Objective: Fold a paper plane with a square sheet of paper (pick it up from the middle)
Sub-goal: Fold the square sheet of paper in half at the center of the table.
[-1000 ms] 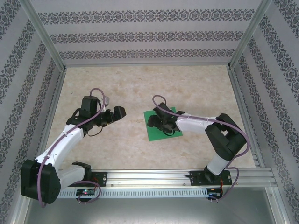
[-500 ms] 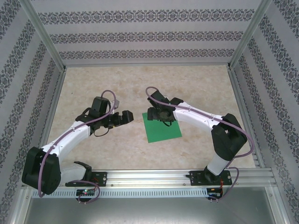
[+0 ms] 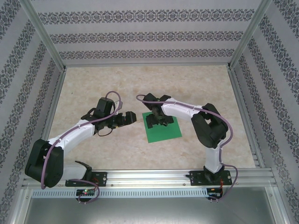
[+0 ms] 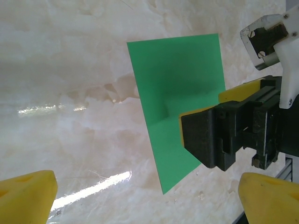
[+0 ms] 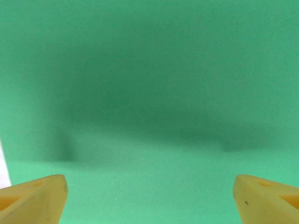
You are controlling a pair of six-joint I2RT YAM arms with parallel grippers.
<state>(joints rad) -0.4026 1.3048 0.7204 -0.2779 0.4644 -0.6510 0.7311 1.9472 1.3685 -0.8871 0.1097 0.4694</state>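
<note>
The square sheet of paper [image 3: 166, 133] is bright green and lies flat and unfolded on the table, right of centre. My right gripper [image 3: 153, 122] points down over the sheet's far left part, open. In the right wrist view its yellow fingertips [image 5: 32, 198] stand wide apart just above the green sheet [image 5: 149, 93], with nothing between them. My left gripper [image 3: 130, 118] hovers open just left of the sheet. The left wrist view looks across the sheet [image 4: 173, 70] at the right gripper [image 4: 205, 105]. The paper plane is out of view.
The tabletop [image 3: 107, 84] is pale and marble-patterned, with patterned walls on three sides. An aluminium rail [image 3: 154, 177] carrying both arm bases runs along the near edge. Open table lies behind and to the left of the sheet.
My left gripper has moved right, closer to the sheet's left edge. The right gripper stayed over the sheet's far left part, its arm swung inward, and its jaws opened a little wider.
</note>
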